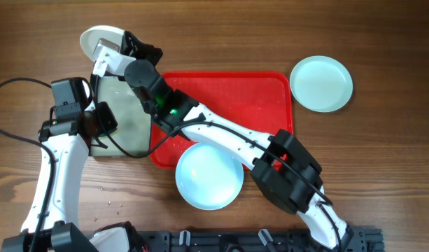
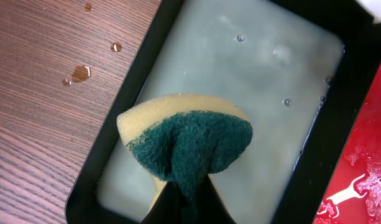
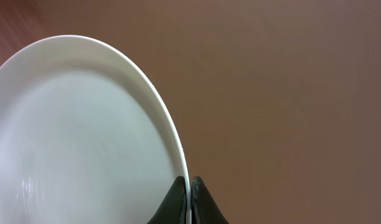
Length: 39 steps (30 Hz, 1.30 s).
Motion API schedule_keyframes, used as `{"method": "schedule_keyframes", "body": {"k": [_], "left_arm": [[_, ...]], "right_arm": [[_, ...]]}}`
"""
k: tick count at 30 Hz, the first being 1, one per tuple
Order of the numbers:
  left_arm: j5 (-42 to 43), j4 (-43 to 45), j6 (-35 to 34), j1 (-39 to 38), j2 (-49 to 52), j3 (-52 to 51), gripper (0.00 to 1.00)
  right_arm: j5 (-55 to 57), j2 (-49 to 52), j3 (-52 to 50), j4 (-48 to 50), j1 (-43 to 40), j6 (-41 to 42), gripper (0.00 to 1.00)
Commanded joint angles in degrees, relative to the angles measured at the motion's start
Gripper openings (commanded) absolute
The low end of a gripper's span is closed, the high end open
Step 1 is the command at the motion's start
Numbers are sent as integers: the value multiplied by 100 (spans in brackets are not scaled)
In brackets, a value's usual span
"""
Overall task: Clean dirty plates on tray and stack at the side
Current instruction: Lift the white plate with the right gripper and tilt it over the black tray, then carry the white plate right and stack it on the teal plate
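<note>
The white plate (image 3: 78,137) hangs tilted over the table's far left, with my right gripper (image 3: 189,186) shut on its rim; the overhead view shows that plate (image 1: 96,36) and gripper (image 1: 115,46) beyond the red tray (image 1: 235,87). One aqua plate (image 1: 209,175) lies across the tray's front rim. Another aqua plate (image 1: 321,83) sits on the table right of the tray. My left gripper (image 2: 187,199) is shut on a yellow sponge with a green scouring face (image 2: 187,140), held over the smaller black-rimmed tray (image 2: 112,130).
The black-rimmed tray (image 1: 127,133) holds cloudy water and touches the red tray's left side (image 2: 364,162). Water drops (image 2: 80,73) lie on the wood left of it. My right arm (image 1: 228,136) stretches diagonally over the red tray. A black rack (image 1: 270,241) lines the front edge.
</note>
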Motion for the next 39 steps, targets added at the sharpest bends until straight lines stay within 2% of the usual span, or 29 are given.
{"method": "schedule_keyframes", "body": {"k": [1, 4, 9, 11, 13, 16, 20, 24, 27, 34, 37, 39], "left_arm": [[26, 37, -31, 26, 33, -26, 4], [26, 37, -31, 26, 33, -26, 4], [26, 35, -31, 24, 33, -26, 4], [26, 35, -31, 26, 33, -26, 4], [26, 37, -31, 26, 33, -26, 4], [26, 37, -31, 26, 33, -26, 4], [26, 31, -33, 26, 33, -26, 4], [28, -7, -33, 24, 33, -26, 4], [28, -2, -33, 26, 33, -26, 4], [28, 0, -33, 24, 33, -26, 4], [28, 0, -33, 24, 33, -26, 4], [31, 0, -35, 24, 33, -26, 4]], "right_arm": [[92, 22, 85, -90, 11, 409, 4], [94, 22, 85, -310, -35, 994, 4], [-72, 22, 85, -1296, -291, 2564, 4], [-378, 22, 85, -1878, -413, 3226, 4], [-776, -15, 85, -2315, -595, 4234, 4], [-2225, -310, 85, -2767, -918, 5525, 4], [-3842, -678, 85, -3244, -1539, 6623, 4], [-5748, -769, 85, -4140, -2538, 6876, 4], [-6308, -769, 85, -5259, -3407, 6859, 4], [-6151, -769, 85, -6900, -5427, 6107, 5], [-5252, -769, 83, -7248, -6109, 6118, 4], [-4258, -769, 66, -7423, -6450, 6133, 4]]}}
